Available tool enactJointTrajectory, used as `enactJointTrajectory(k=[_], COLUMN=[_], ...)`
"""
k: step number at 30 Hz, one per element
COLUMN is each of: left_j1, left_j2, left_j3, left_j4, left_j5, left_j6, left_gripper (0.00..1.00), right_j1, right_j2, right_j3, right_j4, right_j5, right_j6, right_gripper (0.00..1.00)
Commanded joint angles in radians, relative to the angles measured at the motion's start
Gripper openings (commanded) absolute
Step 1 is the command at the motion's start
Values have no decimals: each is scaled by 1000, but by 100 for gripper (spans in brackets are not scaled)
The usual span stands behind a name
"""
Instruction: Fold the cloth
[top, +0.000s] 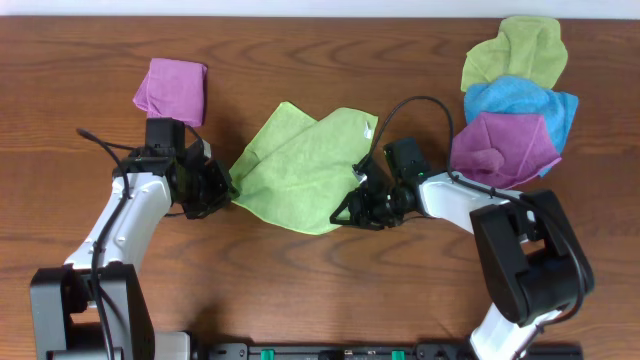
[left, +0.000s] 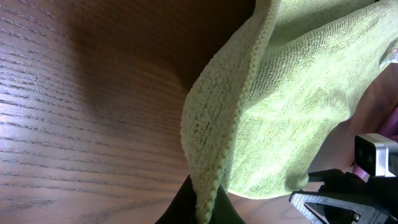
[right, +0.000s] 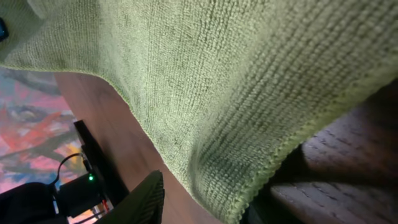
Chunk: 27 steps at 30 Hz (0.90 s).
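Observation:
The lime-green cloth (top: 300, 165) lies rumpled and partly doubled over in the middle of the table. My left gripper (top: 225, 188) is at its left corner. In the left wrist view the gripper (left: 202, 211) is shut on the cloth's stitched edge (left: 214, 143), which rises from between the dark fingers. My right gripper (top: 347, 212) is at the cloth's lower right corner. In the right wrist view its fingers (right: 205, 196) stand apart, with the cloth's hemmed edge (right: 217, 74) hanging between them, against the right finger and clear of the left finger.
A purple cloth (top: 172, 88) lies at the back left. At the back right an olive-yellow-green cloth (top: 515, 52), a blue cloth (top: 522, 103) and a second purple cloth (top: 502, 150) overlap in a pile close to the right arm.

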Motion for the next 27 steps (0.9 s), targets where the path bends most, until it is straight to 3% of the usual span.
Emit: enactJointTrajectory(k=[1,7,14,23,26,27], left_j1=[0,0,0,0,0,0], left_j2=[-15,-15,-15,-15,-15,-15], left_j3=[19,19,19,19,19,19], left_j4=[-3,-4,-3,9,9,9], left_j5=[-6,-6,-6,-6,-6,-6], left_j6=[-5,-13,-16,-51,-51,-51], left_gripper=[6,6,6,6,6,6], right_j1=[8,2,17,158,169,167], right_j2=[18,-31,-36,-36,-36,-37], right_j3=[-13,-12,-12,-12,-12,-12], right_j4=[-9,5,39,83,44,33], right_j5=[281,380,309,251,260,266], right_j6=[-23,-23,-11,76,76,75], right_gripper=[36,38,42,42,38,33])
